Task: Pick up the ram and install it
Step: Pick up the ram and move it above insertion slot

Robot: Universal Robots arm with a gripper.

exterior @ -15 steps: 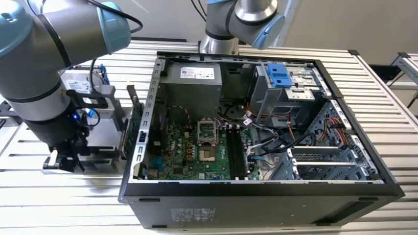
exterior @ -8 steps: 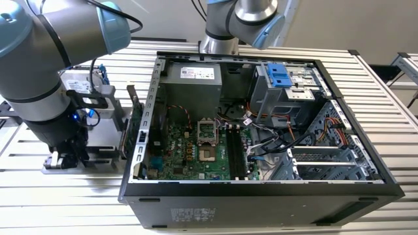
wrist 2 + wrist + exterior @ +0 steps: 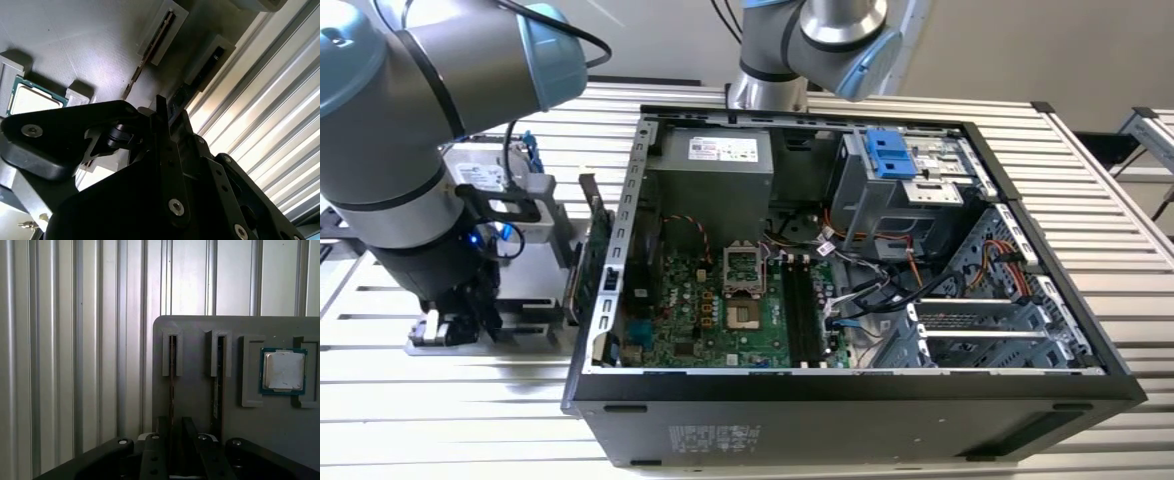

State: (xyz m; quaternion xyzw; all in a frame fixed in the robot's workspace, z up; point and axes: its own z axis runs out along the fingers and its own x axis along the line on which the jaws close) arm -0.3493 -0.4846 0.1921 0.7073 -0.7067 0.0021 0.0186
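In the exterior view, your arm reaches down at the exterior view's left, outside the open case (image 3: 854,385). The gripper (image 3: 447,322) hangs low over the grey tray (image 3: 520,338). Inside the case, the long sockets (image 3: 798,310) on the board look empty to me. So I judge that nothing is installed yet and the step in hand is the pick-up.

In the second wrist view, the gripper (image 3: 171,117) is right at the tray (image 3: 90,45). The ram (image 3: 151,47) stands on its edge in a slot and runs in between the two fingers (image 3: 161,112). The chip (image 3: 35,98) lies in its own pocket, apart from the gripper.

In the first wrist view, the gripper (image 3: 175,422) straddles the ram (image 3: 171,370), which sits in the slot nearest the edge of the tray (image 3: 195,325). A second stick (image 3: 218,375) stands in the next slot, between the ram and the chip (image 3: 283,371). The fingers are a little spread, one on each side of the ram. A dark gap shows beside the stick, so I judge that they do not pinch it yet.

The grasp calls for care, I think. You must centre the stick, press evenly on its flat faces, and keep the finger on that side clear of the second stick. The ram is thin, so a tilted pull may jam it in the slot.
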